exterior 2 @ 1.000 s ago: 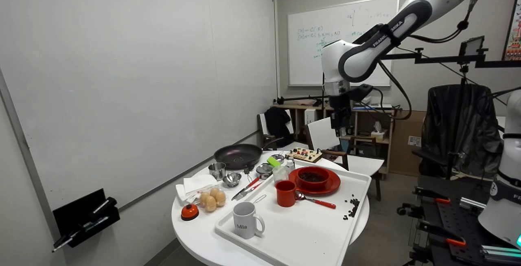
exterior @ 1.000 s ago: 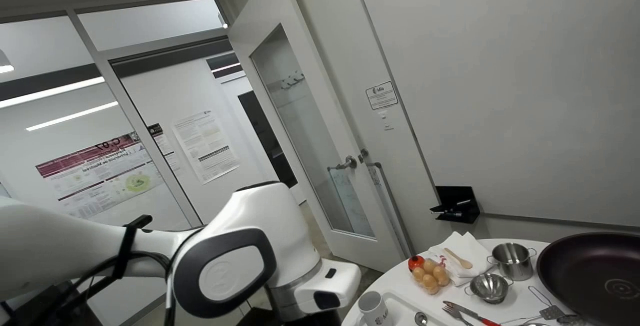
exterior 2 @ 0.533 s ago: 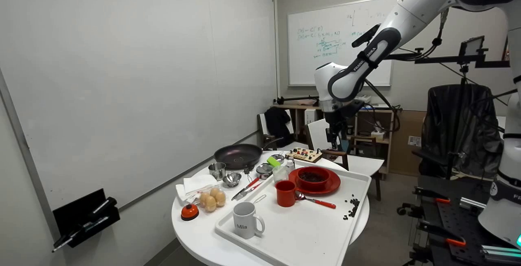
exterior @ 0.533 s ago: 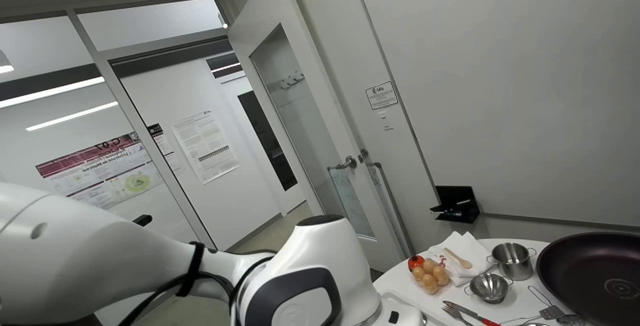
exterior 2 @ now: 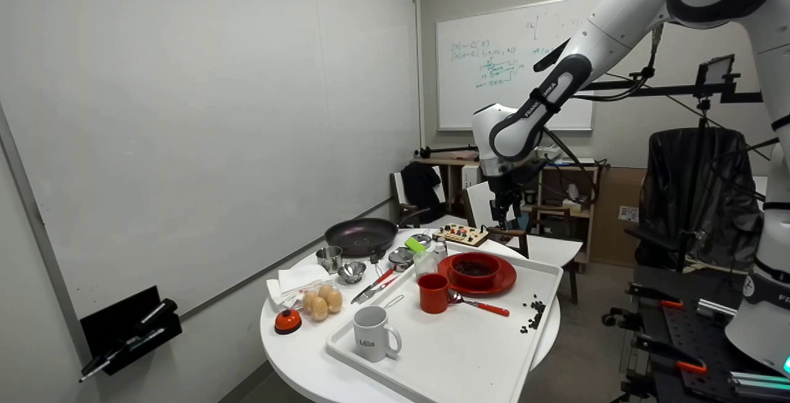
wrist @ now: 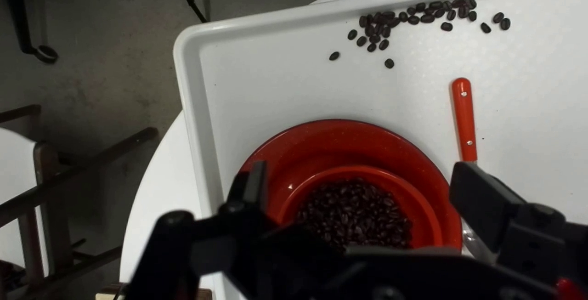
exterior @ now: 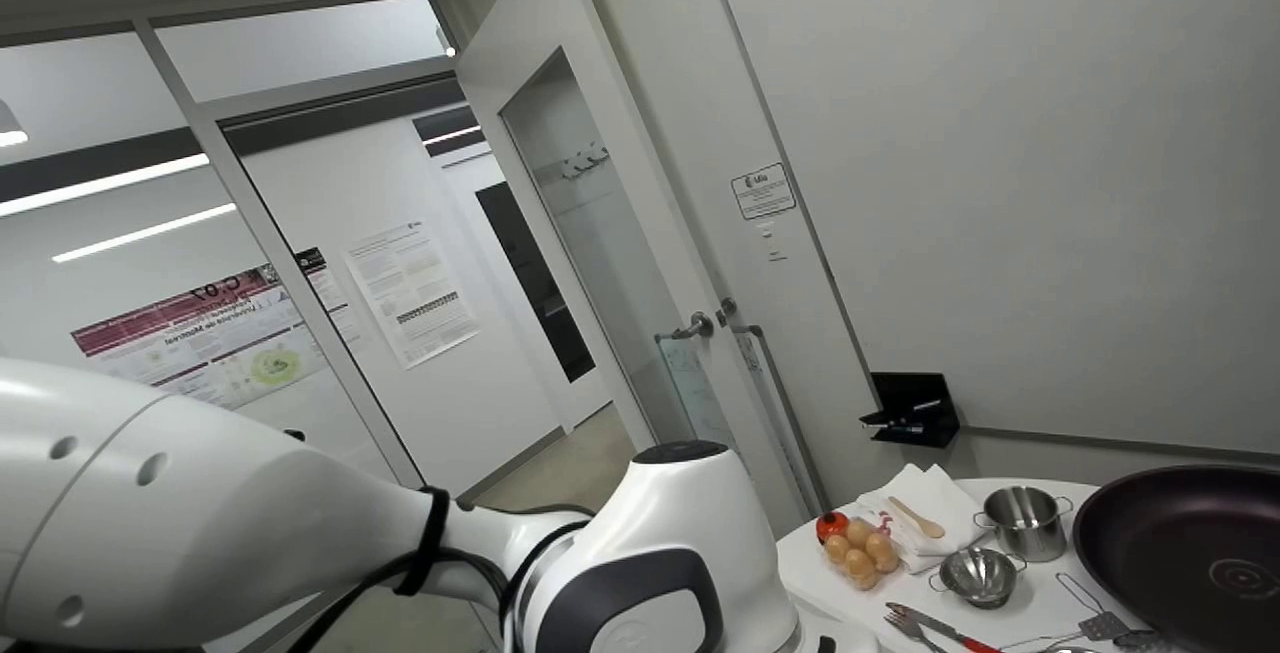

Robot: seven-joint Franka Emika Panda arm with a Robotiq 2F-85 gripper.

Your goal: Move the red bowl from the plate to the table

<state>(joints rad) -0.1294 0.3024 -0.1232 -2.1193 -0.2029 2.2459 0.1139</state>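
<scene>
In an exterior view a round-edged white desk (exterior 2: 299, 355) carries, from left to right, a domed orange object (exterior 2: 287, 320), brown eggs (exterior 2: 319, 308), a pale grey mug (exterior 2: 368, 334) marked "Mila" on a rectangular white tray (exterior 2: 457, 363), a cylindrical red mug (exterior 2: 433, 295), then the round red bowl (exterior 2: 474, 281) of dark beans (exterior 2: 473, 268), sitting on a round red plate (exterior 2: 507, 277) upon that tray; loose beans (exterior 2: 538, 308) lie farthest right. In the wrist view the black gripper (wrist: 359, 173) hangs higher than the bowl and apart from it, jaws wide, the bowl showing between them.
</scene>
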